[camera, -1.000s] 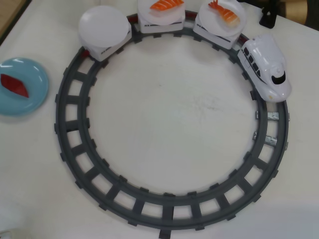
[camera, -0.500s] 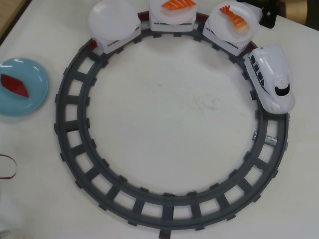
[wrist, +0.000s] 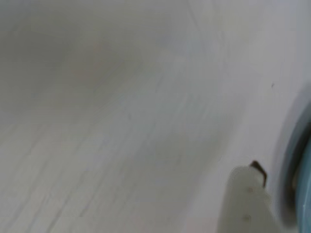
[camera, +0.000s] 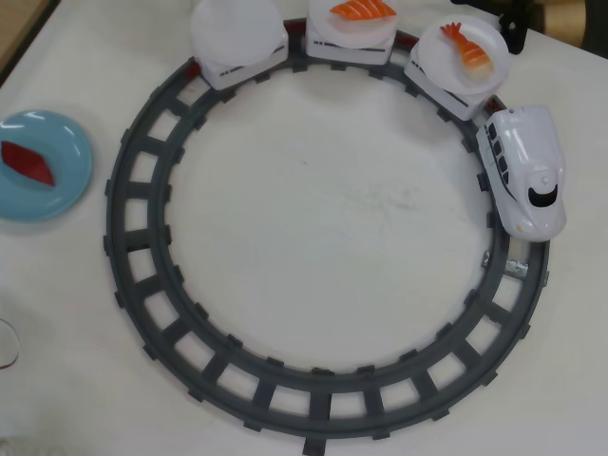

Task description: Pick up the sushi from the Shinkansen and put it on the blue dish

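Far left of the overhead view, the blue dish [camera: 43,166] sits on the white desk [camera: 323,209], just outside the track loop. The sushi [camera: 27,161], that little dark-red diamond piece, is lying flat on the dish, toward its left half. Down at the left edge there's a thin red curved thing [camera: 11,342], can't tell what it is.

The grey track [camera: 133,237] makes a big circle filling most of the shot. Along the top arc are three cars with round white plates: the leftmost white plate [camera: 237,28] has nothing on it, the middle one carries an orange striped salmon piece [camera: 361,10], and the right one has an orange shrimp [camera: 470,47] with a tail. The Shinkansen [camera: 527,171] is at the right side of the loop, nose pointing down the frame, touching the shrimp car behind it.

The wrist view is super blurry. Mostly pale desk, with one whitish finger of the hand [wrist: 245,201] poking up from the bottom right, a dark tip on it, and a sliver of blue dish rim [wrist: 303,160] at the right edge. Only the one finger shows, so I can't tell whether the hand is spread or pressed together.
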Motion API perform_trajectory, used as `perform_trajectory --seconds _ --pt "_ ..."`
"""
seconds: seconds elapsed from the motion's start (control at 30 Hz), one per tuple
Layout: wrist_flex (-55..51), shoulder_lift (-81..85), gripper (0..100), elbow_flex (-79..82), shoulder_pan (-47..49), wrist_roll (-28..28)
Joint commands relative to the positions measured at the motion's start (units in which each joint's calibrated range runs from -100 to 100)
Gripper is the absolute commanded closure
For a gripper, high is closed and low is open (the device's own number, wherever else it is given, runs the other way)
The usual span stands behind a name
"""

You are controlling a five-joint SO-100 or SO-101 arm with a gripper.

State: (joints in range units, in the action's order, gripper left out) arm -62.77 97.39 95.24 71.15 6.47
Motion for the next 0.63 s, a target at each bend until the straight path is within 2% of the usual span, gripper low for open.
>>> perform_trajectory --seconds 0.0,0.6 --pt "-0.28 0.71 78 0.52 0.51 0.07" --pt "0.06 0.71 78 0.61 0.59 0.23"
